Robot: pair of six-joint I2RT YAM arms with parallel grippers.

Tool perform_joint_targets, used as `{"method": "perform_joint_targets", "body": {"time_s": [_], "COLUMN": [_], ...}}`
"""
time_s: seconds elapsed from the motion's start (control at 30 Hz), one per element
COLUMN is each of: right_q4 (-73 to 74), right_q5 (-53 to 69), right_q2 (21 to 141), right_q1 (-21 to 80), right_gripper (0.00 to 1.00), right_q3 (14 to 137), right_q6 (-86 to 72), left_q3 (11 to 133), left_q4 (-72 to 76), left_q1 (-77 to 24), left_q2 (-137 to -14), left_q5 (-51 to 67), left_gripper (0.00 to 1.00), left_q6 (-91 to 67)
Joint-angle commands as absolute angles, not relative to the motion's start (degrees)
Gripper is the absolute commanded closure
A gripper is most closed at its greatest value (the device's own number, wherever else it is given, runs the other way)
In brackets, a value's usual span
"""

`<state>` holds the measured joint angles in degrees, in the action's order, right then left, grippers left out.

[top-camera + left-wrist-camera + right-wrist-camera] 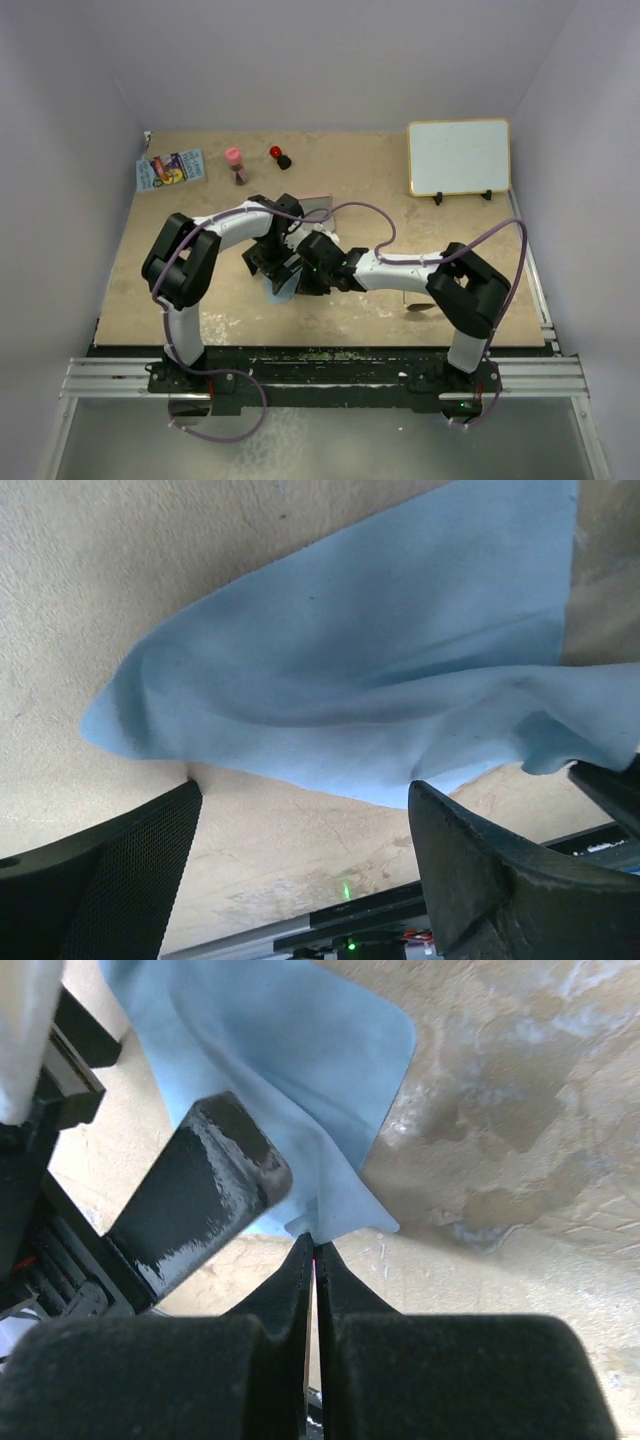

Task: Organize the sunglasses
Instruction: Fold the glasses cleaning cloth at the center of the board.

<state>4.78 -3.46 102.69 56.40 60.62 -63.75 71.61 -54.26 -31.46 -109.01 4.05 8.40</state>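
— Why is your right pincer [313,1245] clamped tight on the blue cloth [280,1050] corner?
— It lifts the cloth so your left pincer [305,792], gaping wide underneath, can take the hanging edge. The sunglasses [420,306] seem to lie beside your right arm [465,290], well apart.

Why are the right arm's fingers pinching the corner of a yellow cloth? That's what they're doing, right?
Almost. The cloth is light blue, not yellow. The right wrist view shows it, and the rest holds: the right arm's fingers are shut on the cloth's corner.
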Motion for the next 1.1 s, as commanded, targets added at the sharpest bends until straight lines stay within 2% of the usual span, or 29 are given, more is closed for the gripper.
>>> {"method": "perform_joint_targets", "body": {"time_s": [0.0,0.23,0.3,0.5,0.57,0.73,1.07], "right_q4": [1.2,-1.7,-2.0,-3.4,-3.7,-6.6,-0.8], "right_q5": [-3.9,-2.6,-2.2,0.5,0.4,1.3,-3.6], "right_q2": [99.6,101.6,102.0,103.1,102.8,103.4,103.0], "right_q1": [55.2,55.1,54.9,54.9,54.9,54.9,57.4], "right_gripper": [1.0,1.0,1.0,1.0,1.0,1.0,1.0], "right_q3": [59.0,59.3,60.0,59.8,58.5,55.4,64.2], "right_q6": [-65.8,-67.7,-67.4,-66.7,-66.8,-66.5,-62.9], "left_q3": [72.2,75.8,76.4,77.6,78.3,79.1,84.0], "left_q4": [-54.2,-55.1,-55.1,-51.1,-50.8,-49.9,-53.6], "left_q1": [-31.8,-33.8,-33.8,-33.8,-33.8,-33.5,-31.9], "left_q2": [-115.2,-119.7,-120.4,-121.7,-123.3,-122.7,-112.2], "left_q5": [2.0,0.7,0.9,3.0,4.0,4.8,5.6], "left_gripper": [0.15,0.3,0.39,0.77,0.93,0.96,0.96], "left_q6": [5.6,2.4,2.2,0.4,-0.4,-0.6,1.7]}}
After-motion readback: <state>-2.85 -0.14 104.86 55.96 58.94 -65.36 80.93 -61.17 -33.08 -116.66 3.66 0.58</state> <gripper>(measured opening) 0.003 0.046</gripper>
